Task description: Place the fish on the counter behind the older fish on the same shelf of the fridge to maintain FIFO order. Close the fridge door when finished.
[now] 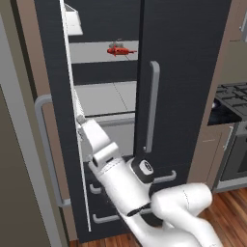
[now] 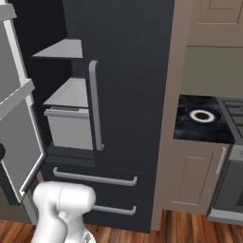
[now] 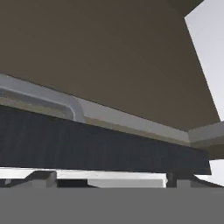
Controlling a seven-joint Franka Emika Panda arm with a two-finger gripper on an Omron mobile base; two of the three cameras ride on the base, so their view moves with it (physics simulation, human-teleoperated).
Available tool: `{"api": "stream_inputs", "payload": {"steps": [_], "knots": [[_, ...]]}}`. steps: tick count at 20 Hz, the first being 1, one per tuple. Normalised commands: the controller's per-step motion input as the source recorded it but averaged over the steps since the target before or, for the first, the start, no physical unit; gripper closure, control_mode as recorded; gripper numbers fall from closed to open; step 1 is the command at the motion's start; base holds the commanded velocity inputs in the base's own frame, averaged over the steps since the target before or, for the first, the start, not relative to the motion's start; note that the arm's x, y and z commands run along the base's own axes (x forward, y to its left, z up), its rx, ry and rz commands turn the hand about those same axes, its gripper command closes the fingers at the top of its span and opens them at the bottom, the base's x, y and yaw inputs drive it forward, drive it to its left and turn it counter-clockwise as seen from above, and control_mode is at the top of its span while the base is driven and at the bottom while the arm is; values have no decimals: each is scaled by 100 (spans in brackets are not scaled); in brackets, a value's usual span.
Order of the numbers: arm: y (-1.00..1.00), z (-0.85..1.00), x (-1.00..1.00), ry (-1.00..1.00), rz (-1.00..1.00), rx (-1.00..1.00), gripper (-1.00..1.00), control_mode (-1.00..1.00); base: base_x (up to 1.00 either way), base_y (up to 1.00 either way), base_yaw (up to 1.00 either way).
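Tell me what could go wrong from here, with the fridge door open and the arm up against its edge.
1. The tool sits open at the inner edge of the open left door; a crooked push could slip off or jam the arm between door and fridge.
2. The grey fish lies just behind the red fish on the shelf; a hard slam might shift them.
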Motion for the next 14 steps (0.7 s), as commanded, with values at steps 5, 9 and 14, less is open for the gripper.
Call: {"api": "stream_inputs", "payload": {"steps": [5,9,14], "knots": [[100,0,-92,8,-7,-28,-100,-100,0,0,0],[100,-20,-16,33,-27,-13,-100,-100,0,0,0],[56,-60,3,23,-27,-3,-100,-100,0,0,0]]}}
